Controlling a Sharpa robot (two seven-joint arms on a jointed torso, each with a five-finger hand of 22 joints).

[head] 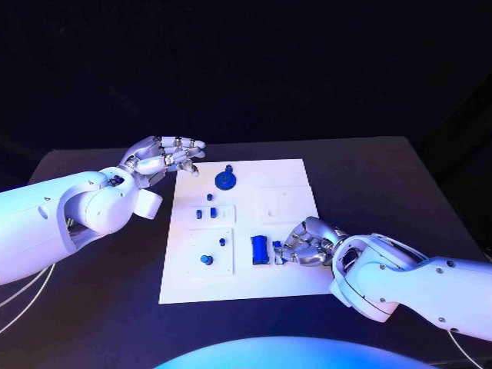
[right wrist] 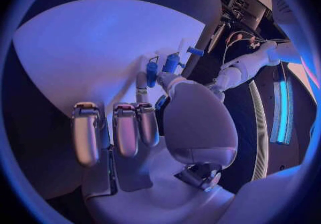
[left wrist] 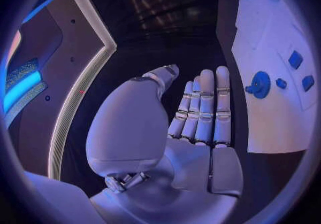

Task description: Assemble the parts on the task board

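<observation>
The white task board [head: 279, 204] lies in the middle of the black table. On it are a round blue disc [head: 226, 181] at the far side, two small blue parts [head: 206, 211] in the middle and a round blue part [head: 206, 260] near the front. A blue block [head: 260, 250] lies at the front right. My right hand [head: 309, 244] sits just right of the block, with thumb and a finger pinching a small blue part [head: 277, 252] [right wrist: 152, 71] over the board [right wrist: 87, 58]. My left hand [head: 163, 157] [left wrist: 200, 112] hovers at the board's far left corner, fingers straight, holding nothing. The disc [left wrist: 259, 84] lies beside it.
Bare black table [head: 368, 177] surrounds the board on every side. The left forearm [head: 58, 215] stretches over the table's left part, and the right forearm [head: 423, 284] over the front right corner.
</observation>
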